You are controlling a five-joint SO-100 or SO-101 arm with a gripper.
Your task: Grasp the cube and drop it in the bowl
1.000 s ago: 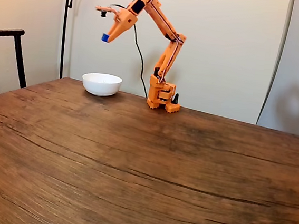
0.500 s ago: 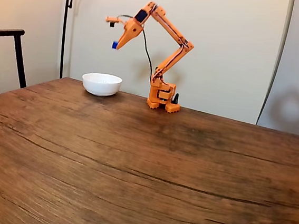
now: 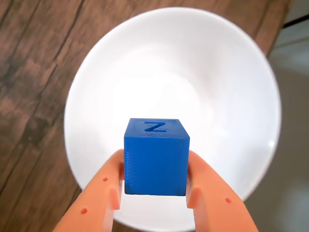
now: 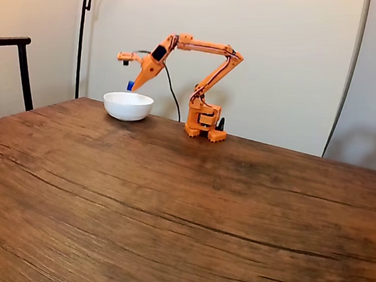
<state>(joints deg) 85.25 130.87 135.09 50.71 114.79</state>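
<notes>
Standing at the table's (image 4: 168, 206) far left in the fixed view: white bowl (image 4: 128, 106). Just above its rim, blue cube (image 4: 131, 85) pinched in orange gripper (image 4: 131, 87), arm (image 4: 202, 62) reaching over from base further right. Wrist view: cube (image 3: 156, 157), embossed Z on top, clamped between both fingers (image 3: 108, 193), hanging over bowl's interior (image 3: 193, 82).

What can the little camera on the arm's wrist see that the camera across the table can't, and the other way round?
The wrist view shows a raised Z on the cube and the bare white inside of the bowl. The fixed view shows the whole orange arm, a chair and the wall. Both show the gripper holding the cube over the bowl.
</notes>
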